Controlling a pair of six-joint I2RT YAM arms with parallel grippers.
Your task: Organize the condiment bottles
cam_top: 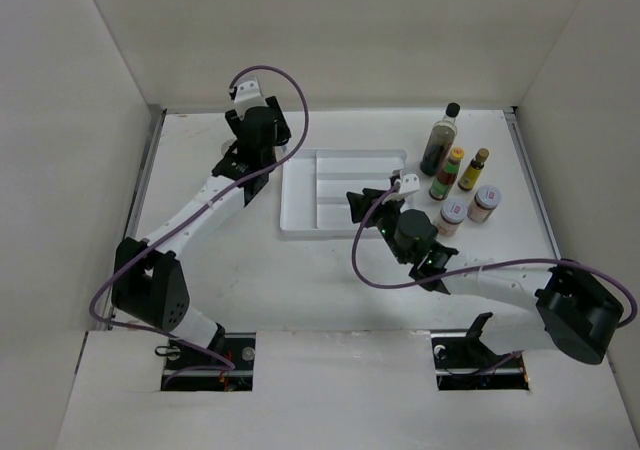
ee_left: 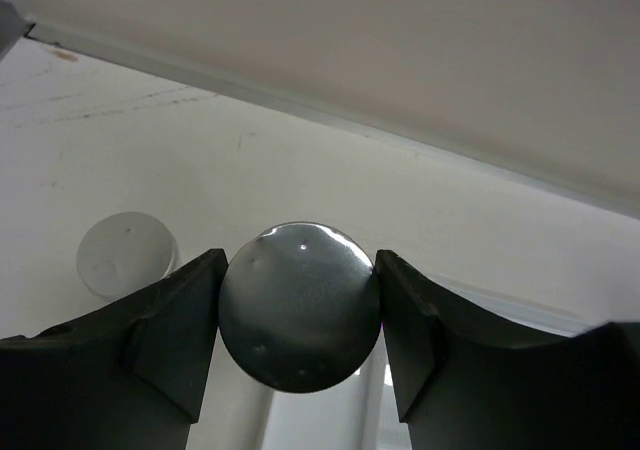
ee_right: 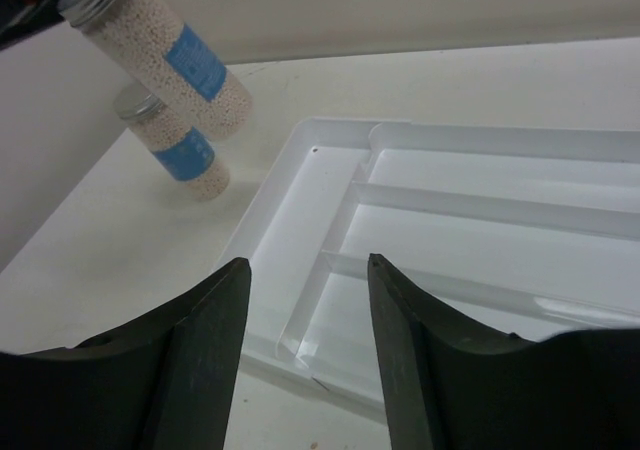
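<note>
My left gripper (ee_left: 300,280) is shut on the grey lid (ee_left: 300,305) of a jar of white granules with a blue label (ee_right: 170,55); the jar hangs tilted above the table, left of the white tray (cam_top: 300,225). A second grey-lidded jar (ee_right: 180,145) stands on the table just beneath it. In the top view the left gripper (cam_top: 240,158) covers the held jar and part of the second. My right gripper (cam_top: 358,202) hovers open and empty over the tray's right side (ee_right: 290,175). At the right stand the tall dark bottle (cam_top: 440,140), the yellow-capped bottle (cam_top: 447,174), the small yellow-labelled bottle (cam_top: 473,171) and two pinkish jars (cam_top: 452,215) (cam_top: 485,203).
The tray has long dividers (ee_right: 480,205) and nothing in the compartments that show. White walls close in the table at the back and both sides. A purple cable (cam_top: 400,282) loops off the right arm over the near table.
</note>
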